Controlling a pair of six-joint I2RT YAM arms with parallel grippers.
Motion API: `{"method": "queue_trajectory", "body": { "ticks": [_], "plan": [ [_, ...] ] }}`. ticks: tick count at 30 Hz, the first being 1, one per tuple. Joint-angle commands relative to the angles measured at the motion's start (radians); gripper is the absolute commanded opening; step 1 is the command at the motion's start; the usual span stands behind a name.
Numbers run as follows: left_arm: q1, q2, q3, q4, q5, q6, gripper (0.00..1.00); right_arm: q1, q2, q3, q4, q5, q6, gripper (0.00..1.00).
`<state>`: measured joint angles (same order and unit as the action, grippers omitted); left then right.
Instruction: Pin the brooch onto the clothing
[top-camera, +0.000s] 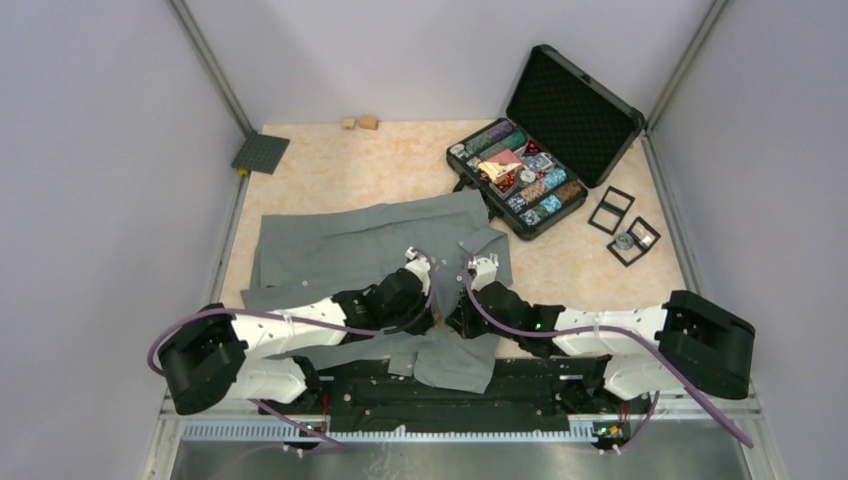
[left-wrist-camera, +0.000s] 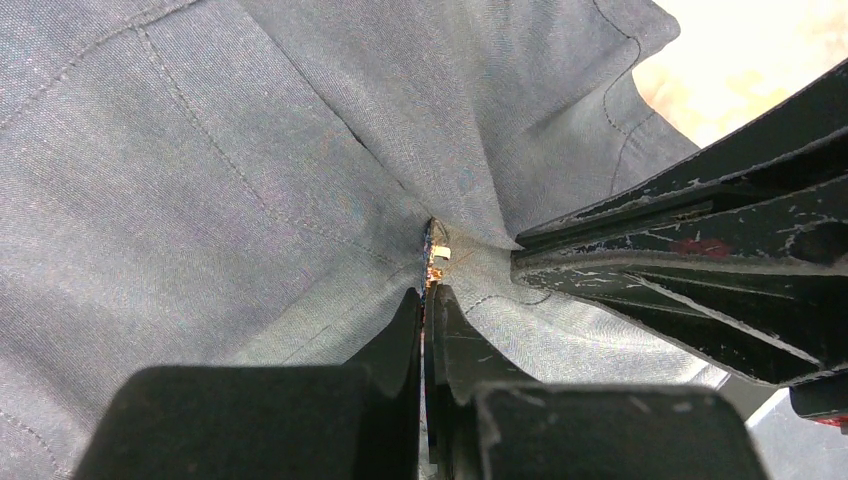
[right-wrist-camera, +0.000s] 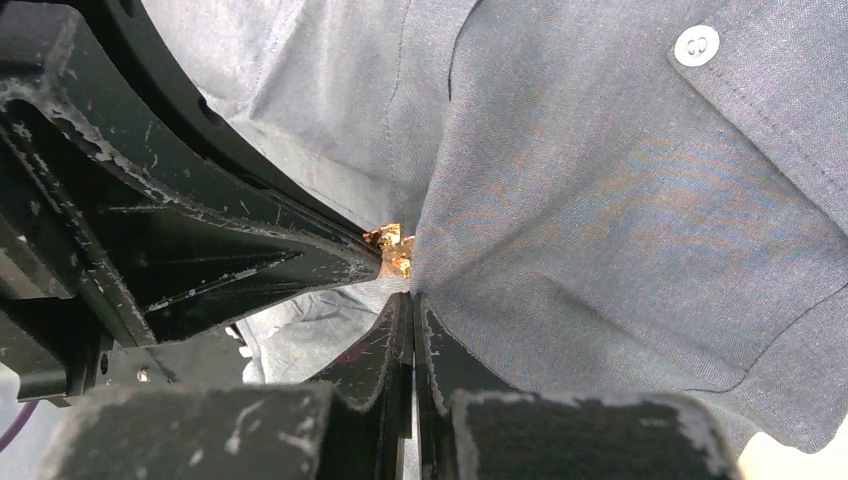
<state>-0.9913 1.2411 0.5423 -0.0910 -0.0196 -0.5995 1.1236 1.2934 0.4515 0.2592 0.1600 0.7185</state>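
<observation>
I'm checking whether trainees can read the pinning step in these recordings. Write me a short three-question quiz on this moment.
1. True or false: the left pincer and the right pincer are both shut.
2. What does the left pincer hold at its tips? A) a screw B) the gold brooch C) a coin
3. Fill in: the right pincer pinches a fold of the grey ____.
Key: 1 true; 2 B; 3 shirt.
</observation>
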Motion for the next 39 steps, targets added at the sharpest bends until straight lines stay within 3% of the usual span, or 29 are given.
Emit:
{"method": "queue_trajectory", "body": {
  "ticks": [1,21,39],
  "plan": [
    [-0.004,0.008,0.032,0.002,-0.020,-0.004,0.00,0.015,-0.033,0.003,0.060,-0.020,-0.005,0.00],
    [-0.004,0.032,0.038,0.005,-0.033,-0.018,0.00,0.045,0.033,0.022,0.090,-0.069,-0.034,0.00],
    [-0.004,-0.050,-0.114,0.213,-0.062,-0.127,0.00,0.048,0.156,0.025,0.181,-0.152,-0.017,0.00]
  ]
}}
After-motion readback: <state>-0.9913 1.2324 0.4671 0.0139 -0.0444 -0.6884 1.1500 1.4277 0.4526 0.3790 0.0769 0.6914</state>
